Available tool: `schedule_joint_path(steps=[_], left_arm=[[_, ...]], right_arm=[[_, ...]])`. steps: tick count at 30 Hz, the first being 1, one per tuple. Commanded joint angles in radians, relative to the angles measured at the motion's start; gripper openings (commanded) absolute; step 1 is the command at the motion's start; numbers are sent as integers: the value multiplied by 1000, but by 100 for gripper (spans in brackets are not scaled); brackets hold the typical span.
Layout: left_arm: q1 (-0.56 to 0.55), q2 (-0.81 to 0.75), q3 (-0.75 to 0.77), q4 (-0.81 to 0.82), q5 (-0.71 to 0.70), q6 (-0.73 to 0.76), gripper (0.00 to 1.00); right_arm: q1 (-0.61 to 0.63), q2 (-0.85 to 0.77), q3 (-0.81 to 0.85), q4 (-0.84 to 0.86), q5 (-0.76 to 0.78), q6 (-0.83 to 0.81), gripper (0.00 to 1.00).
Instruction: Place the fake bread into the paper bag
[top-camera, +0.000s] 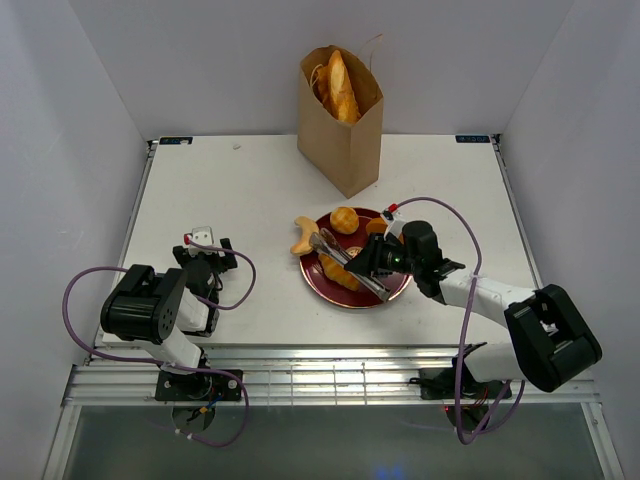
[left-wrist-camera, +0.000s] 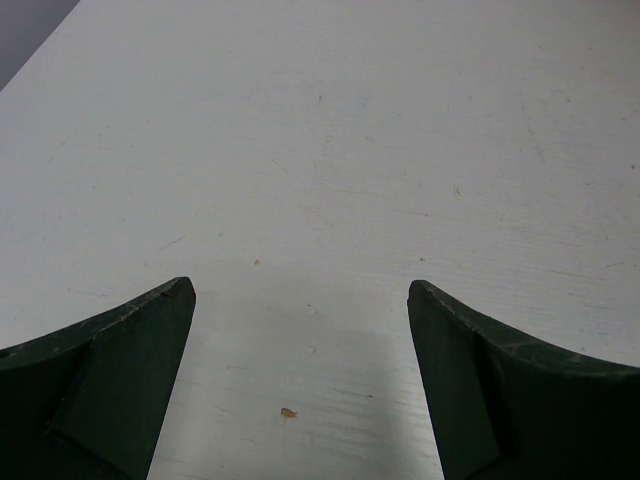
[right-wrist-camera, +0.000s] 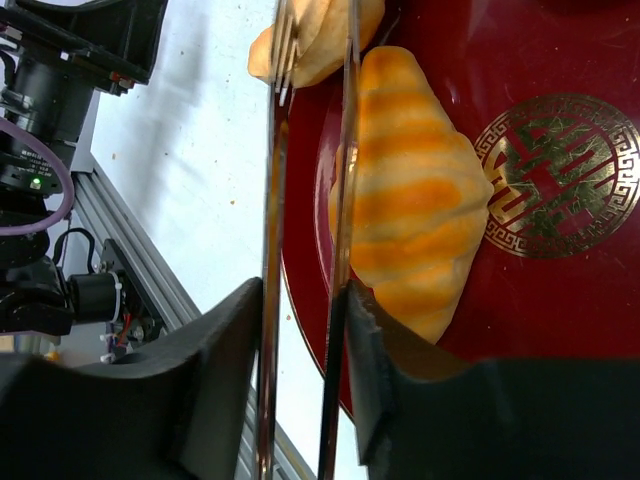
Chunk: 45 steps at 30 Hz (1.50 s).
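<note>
Top external alone shows the paper bag (top-camera: 345, 150); right claw (right-wrist-camera: 303, 300) grips tongs (right-wrist-camera: 277, 180).

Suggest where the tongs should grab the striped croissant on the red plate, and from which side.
Take the striped croissant across its fat middle, coming down from above. It lies flat on the plate with its length running along the tongs, so the blades can straddle the belly. The tapered ends would likely slip. The right gripper holds the tongs just beside it, so shift sideways first.
</note>
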Motion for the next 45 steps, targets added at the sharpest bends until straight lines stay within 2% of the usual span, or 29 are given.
schedule_joint_path(steps=[1,3,8,14,22,33,45], left_arm=[[4,-17,8,99,13,-13,98],[5,-17,10,99,13,-13,98],[5,-17,8,97,13,-13,98],[4,-19,10,97,12,-13,98],[4,-17,10,97,13,-13,98],[5,-17,10,99,13,-13,98],[5,-17,8,99,13,-13,98]], right_arm=[[-2,3,43,70,-27,18,40],[-2,-2,43,69,-26,16,33],[-4,-20,51,44,-17,9,24],[-4,-69,74,-9,-4,-5,19],[-2,-227,152,-182,80,-83,18],[-4,-385,261,-308,209,-180,18],[-2,-350,499,-355,391,-335,20]])
